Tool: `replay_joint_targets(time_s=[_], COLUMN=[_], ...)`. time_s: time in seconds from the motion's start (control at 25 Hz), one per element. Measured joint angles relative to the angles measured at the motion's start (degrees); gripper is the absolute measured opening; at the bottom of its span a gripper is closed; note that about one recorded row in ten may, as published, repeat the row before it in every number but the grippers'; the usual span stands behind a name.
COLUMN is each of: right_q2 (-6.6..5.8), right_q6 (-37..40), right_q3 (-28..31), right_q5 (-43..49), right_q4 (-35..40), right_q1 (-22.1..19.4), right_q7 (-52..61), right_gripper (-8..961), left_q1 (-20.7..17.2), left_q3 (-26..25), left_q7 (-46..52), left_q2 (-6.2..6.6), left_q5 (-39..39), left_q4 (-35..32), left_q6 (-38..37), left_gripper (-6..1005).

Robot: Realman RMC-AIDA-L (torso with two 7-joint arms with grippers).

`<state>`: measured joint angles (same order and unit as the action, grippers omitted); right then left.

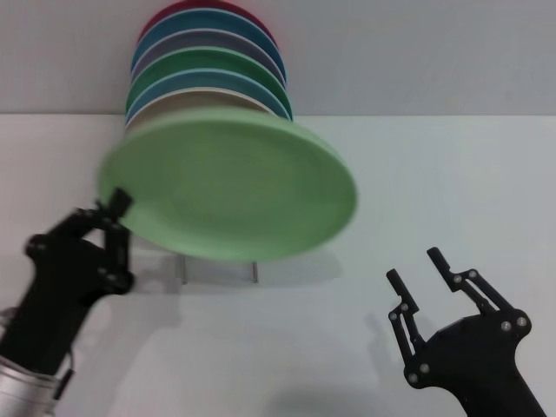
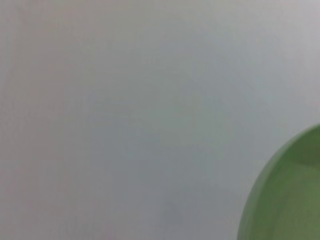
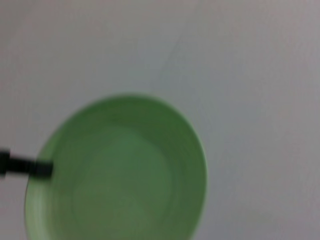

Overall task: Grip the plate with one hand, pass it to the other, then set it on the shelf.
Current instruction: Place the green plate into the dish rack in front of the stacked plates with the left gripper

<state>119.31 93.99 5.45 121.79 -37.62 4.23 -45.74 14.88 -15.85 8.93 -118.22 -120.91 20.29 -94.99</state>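
Note:
A pale green plate [image 1: 228, 185] hangs in the air over the middle of the white table, steeply tilted, nearly on edge. My left gripper [image 1: 114, 215] is shut on its left rim. The same plate [image 3: 120, 172] fills much of the right wrist view, with a black finger [image 3: 25, 166] of the left gripper lying across its edge. A slice of the plate [image 2: 285, 195] shows in the left wrist view. My right gripper [image 1: 423, 271] stands open, low at the right, apart from the plate. The shelf [image 1: 219, 268] shows only as thin wire legs under the plate.
A row of plates [image 1: 208, 74] stands on edge behind the held plate, in red, blue, lilac, dark green and cream. The white table [image 1: 434, 174] runs back to a grey wall.

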Motion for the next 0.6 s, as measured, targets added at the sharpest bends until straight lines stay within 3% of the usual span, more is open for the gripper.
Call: replay_joint_targets(time_s=[0.24,0.6], right_q2=[0.17,0.13], right_q6=[-3.39,-4.43], right_q3=[0.59,0.67], right_q5=[-0.84,-4.49], right_q4=[1.74,3.16], right_q1=[0.58,1.8], right_q7=[0.14,0.96], right_gripper=[348,349], left_q1=[0.21,3.67], left_q3=[-4.97,-7.12], left_q7=[3.48,0.6], left_q2=[-0.06,-0.5], left_q5=[0.09,0.02], left_q4=[-1.67,-3.68], left_q6=[-2.68,3.82], left_gripper=[51,53])
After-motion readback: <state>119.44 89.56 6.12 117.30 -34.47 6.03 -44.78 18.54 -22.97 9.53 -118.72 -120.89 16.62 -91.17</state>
